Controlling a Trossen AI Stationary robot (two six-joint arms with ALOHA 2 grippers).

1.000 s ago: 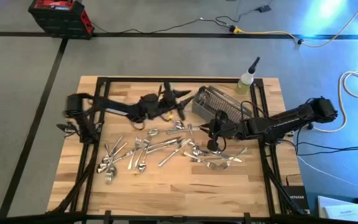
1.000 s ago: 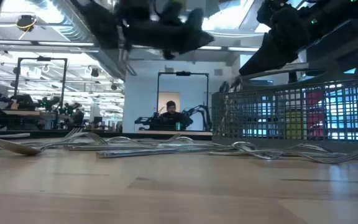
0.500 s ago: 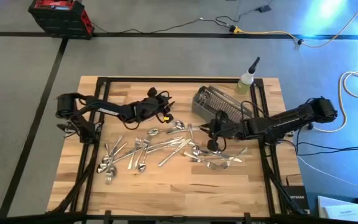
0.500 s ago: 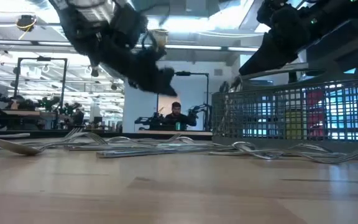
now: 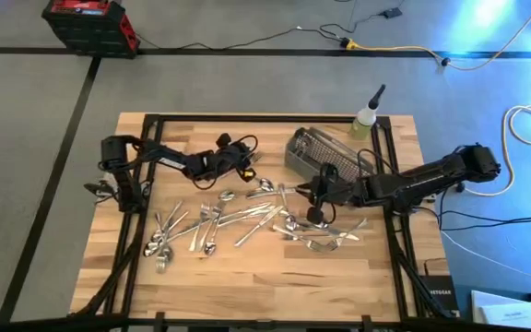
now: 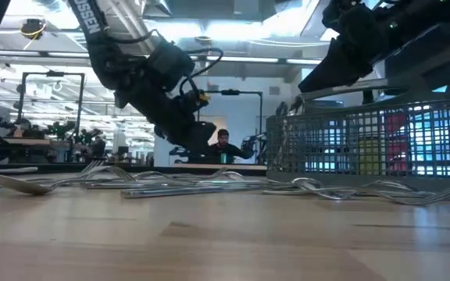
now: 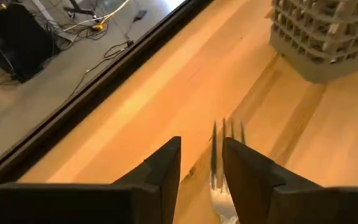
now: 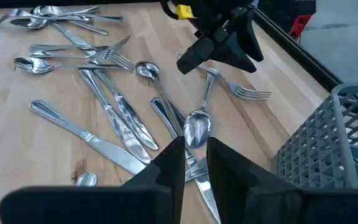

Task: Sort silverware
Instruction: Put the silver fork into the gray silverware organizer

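Note:
The silverware (image 5: 219, 217), many shiny forks, spoons and knives, lies scattered flat on the wooden table's middle. My left gripper (image 5: 247, 171) hangs open and tipped downward just above the table, at the pile's far edge. In the left wrist view a fork (image 7: 225, 140) lies on the wood between the gripper's open fingers; the fingers are clear of it. My right gripper (image 5: 310, 189) hovers beside the gray mesh basket (image 5: 325, 152), fingers a little apart (image 8: 195, 146), above a spoon (image 8: 194, 132). It holds nothing.
The mesh basket (image 6: 366, 144) stands at the far right of the table, with a small squeeze bottle (image 5: 367, 118) behind it. More forks lie near the right arm (image 5: 325, 242). A black frame borders the table. Bare wood lies along the near edge (image 5: 265, 286).
My left gripper has drawn back from beside the basket toward the table's left and near side. It has come down from high above the table to just over the silverware, tipping its fingers downward. My right arm has kept still.

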